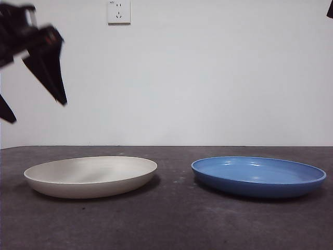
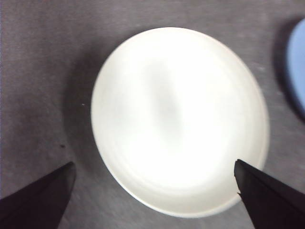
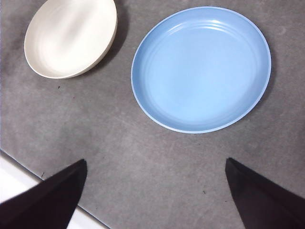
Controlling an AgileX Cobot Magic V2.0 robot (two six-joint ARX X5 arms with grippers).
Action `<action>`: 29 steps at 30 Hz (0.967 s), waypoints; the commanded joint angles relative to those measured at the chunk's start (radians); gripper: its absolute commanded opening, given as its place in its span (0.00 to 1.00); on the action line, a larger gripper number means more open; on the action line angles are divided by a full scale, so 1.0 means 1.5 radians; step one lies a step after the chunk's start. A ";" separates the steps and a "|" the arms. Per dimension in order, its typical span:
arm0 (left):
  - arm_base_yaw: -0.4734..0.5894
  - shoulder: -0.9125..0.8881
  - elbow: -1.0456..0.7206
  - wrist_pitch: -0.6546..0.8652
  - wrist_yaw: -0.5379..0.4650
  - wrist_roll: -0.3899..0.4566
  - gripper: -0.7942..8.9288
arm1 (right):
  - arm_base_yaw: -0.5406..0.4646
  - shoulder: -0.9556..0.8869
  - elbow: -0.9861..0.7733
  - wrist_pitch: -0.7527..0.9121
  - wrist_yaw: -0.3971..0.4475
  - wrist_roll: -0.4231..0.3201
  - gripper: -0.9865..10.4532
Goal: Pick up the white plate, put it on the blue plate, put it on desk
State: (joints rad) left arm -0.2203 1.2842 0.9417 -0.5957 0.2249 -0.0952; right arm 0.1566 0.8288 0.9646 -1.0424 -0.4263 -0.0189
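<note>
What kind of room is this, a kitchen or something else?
Probably a lab or test room, not a kitchen: a bare white wall with one socket, a plain dark desk, and only a white plate and a blue plate on it.

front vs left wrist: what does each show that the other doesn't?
Only the front view: the wall socket, the whole blue plate, the left gripper hanging open above the desk, and a black tip at the top right corner.
Only the left wrist view: the white plate from above, between that gripper's fingers.
Both: the white plate, empty, flat on the desk; the blue plate apart beside it.
</note>
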 commanded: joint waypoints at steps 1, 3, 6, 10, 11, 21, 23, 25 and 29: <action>-0.001 0.054 0.012 0.021 -0.020 -0.002 0.62 | 0.002 0.004 0.013 0.002 -0.003 0.005 0.49; 0.001 0.085 0.012 0.038 -0.023 -0.002 0.62 | 0.002 0.004 0.013 0.003 -0.003 0.005 0.49; 0.001 0.124 0.012 0.066 -0.025 -0.002 0.62 | 0.002 0.004 0.013 0.006 -0.003 0.005 0.49; 0.003 0.168 0.012 0.098 -0.036 -0.002 0.62 | 0.002 0.004 0.013 0.006 -0.003 0.005 0.49; 0.005 0.178 0.012 0.103 -0.036 -0.002 0.62 | 0.002 0.004 0.013 0.006 -0.003 0.005 0.49; 0.007 0.226 0.012 0.124 -0.036 -0.002 0.52 | 0.002 0.004 0.013 0.006 -0.002 0.005 0.49; 0.007 0.230 0.012 0.125 -0.036 -0.003 0.44 | 0.002 0.004 0.013 0.006 -0.002 0.005 0.49; 0.007 0.234 0.012 0.122 -0.036 -0.003 0.40 | 0.002 0.004 0.013 0.006 -0.003 0.005 0.49; 0.007 0.245 0.012 0.113 -0.036 -0.018 0.35 | 0.002 0.004 0.013 0.006 -0.002 0.005 0.49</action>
State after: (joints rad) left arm -0.2073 1.6299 0.9436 -0.4267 0.1707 -0.1013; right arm 0.1566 0.8288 0.9646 -1.0409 -0.4263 -0.0189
